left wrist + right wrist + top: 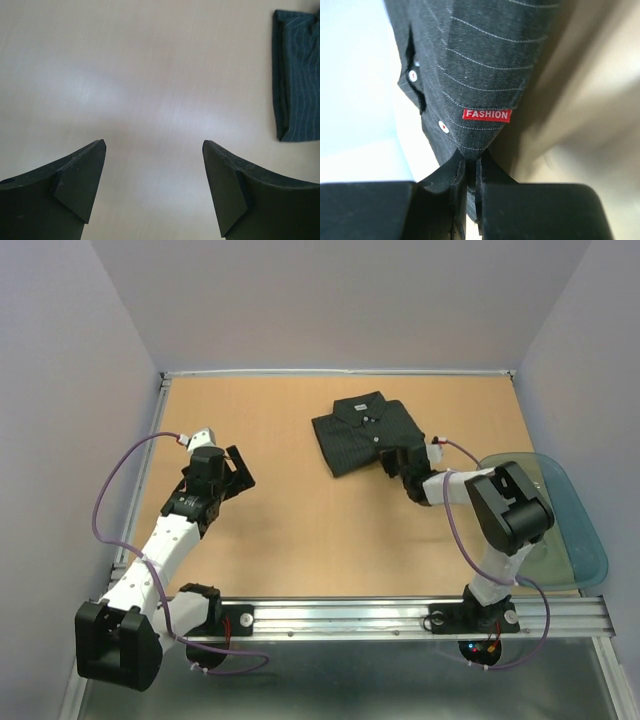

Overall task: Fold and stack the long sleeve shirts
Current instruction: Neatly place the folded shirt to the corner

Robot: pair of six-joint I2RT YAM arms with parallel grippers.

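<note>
Right wrist view: your right gripper is pinched tight on a corner of the folded black pinstriped shirt, which lies at the table's far centre. Your left gripper gapes, empty. The thin cloth looks limp; grip its folded edges, or the layers will probably slide.

Bright even overhead light, soft shadows, glare on tabletop, blurred close-up backgrounds.

Left arm bent with jaws spread wide; right arm reaching forward, jaws pinched tight.
</note>
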